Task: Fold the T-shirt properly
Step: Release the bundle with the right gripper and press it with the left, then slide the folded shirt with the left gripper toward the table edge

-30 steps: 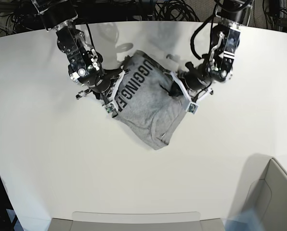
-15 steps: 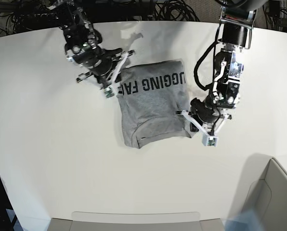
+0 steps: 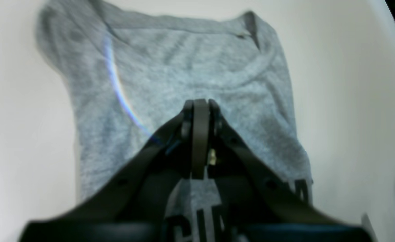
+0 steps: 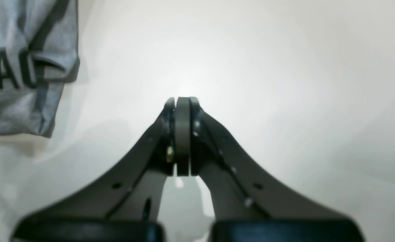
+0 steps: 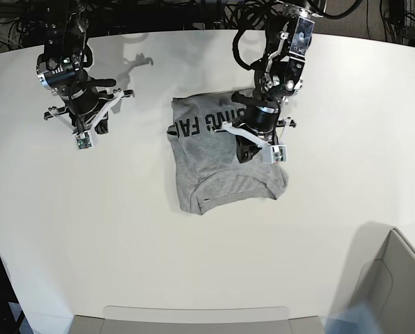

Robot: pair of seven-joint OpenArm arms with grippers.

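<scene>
The right gripper (image 4: 183,104) hangs pinched together over the white table (image 4: 285,84), the T-shirt (image 4: 22,77) lying off to its left

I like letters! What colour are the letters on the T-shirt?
Black, on the grey T-shirt; clearest in the base view.

White table (image 5: 193,271); folded T-shirt (image 5: 221,170) atop

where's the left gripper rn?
In the base view the left gripper is right of centre, jaws shut, over the right part of the folded T-shirt. The right gripper is apart, over bare table on that view's left.
</scene>
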